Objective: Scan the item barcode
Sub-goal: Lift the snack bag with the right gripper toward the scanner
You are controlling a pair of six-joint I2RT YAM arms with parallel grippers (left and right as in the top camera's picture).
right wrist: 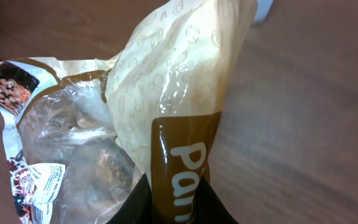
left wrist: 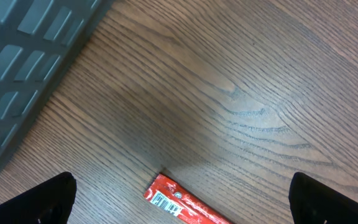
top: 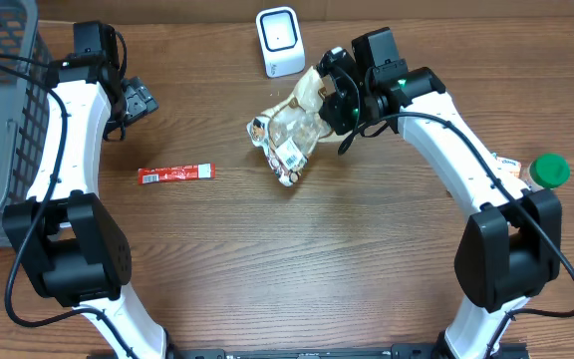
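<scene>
Two arms, one busy. Right gripper [top: 335,100] has its jaws clamped on the top edge of the snack bag [top: 289,135]. The bag's body spreads out ahead of the jaws, and I can't tell whether its far end rests on the table [top: 367,259]. A white printed label, probably the barcode, sits at the bag end farthest from the jaws. Scanner [top: 279,42] stands ahead of the jaws, near the bag, not touching. Left gripper [top: 136,100] jaws are wide open and hold nothing; the red sachet [left wrist: 182,204] lies below, between them. Progress: grasp done; turning the label to the scanner is left.
</scene>
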